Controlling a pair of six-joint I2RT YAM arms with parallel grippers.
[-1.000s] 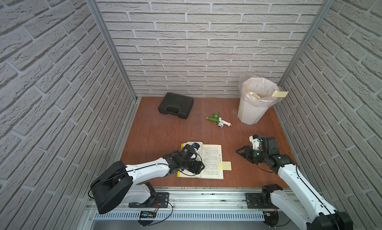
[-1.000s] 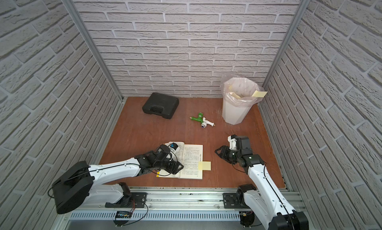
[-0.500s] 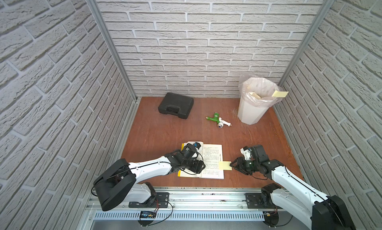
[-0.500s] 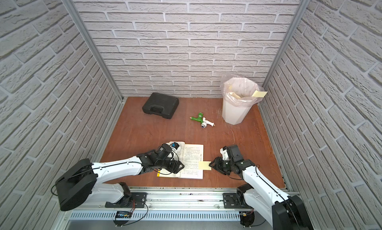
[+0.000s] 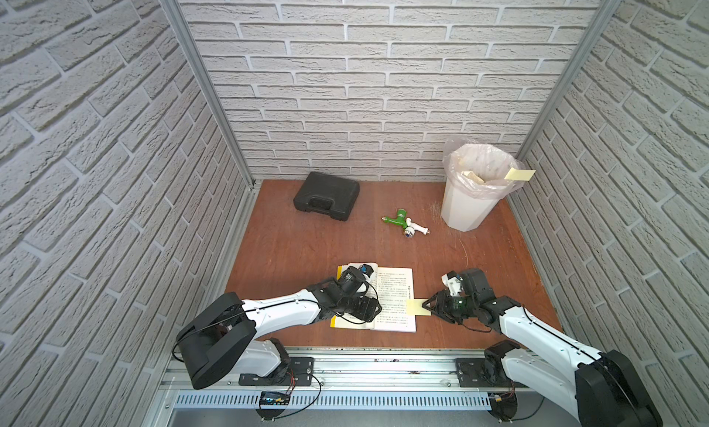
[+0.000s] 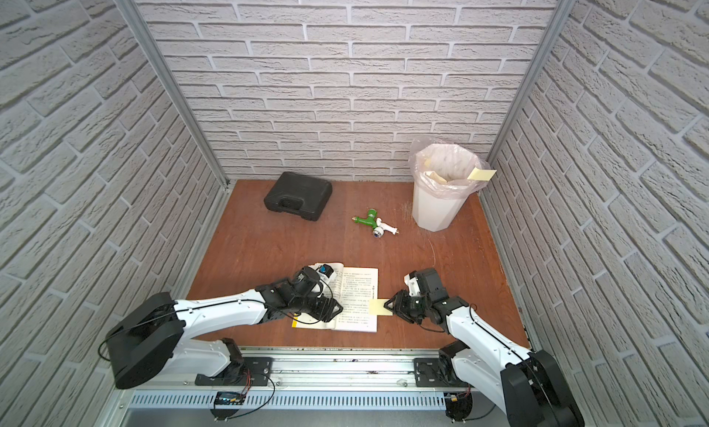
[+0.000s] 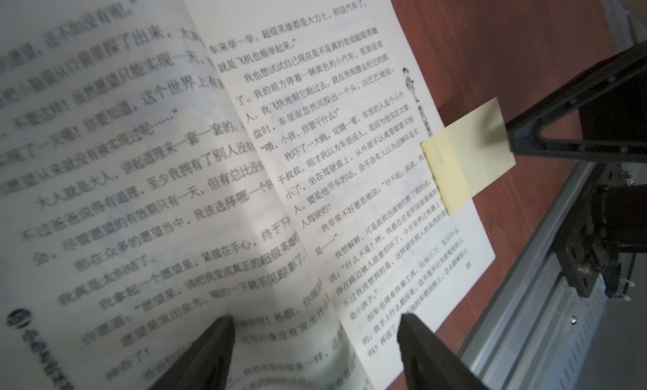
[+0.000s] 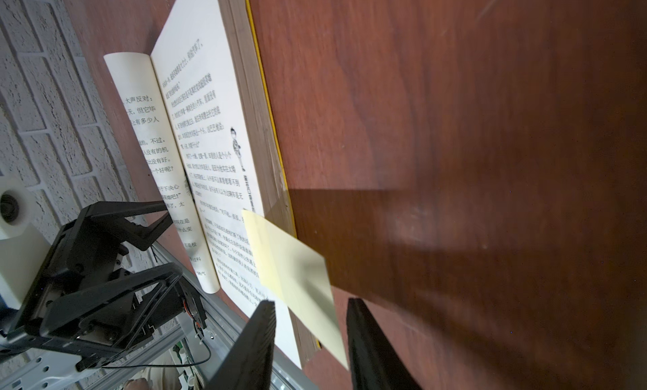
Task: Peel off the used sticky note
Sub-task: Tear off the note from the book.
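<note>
Yellow square sticky note (image 7: 467,159) overhangs smooth printed page of book (image 7: 315,143).

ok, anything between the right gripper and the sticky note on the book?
Nothing visible. The sticky note overhangs the edge of the book, its free end between the open jaws of the right gripper. The left gripper sits on the pages, clear of it.

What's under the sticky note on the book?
The sticky note has one strip stuck over the outer edge of the open book; the rest overhangs bare table, above its own shadow. Print beneath the strip is covered.
</note>
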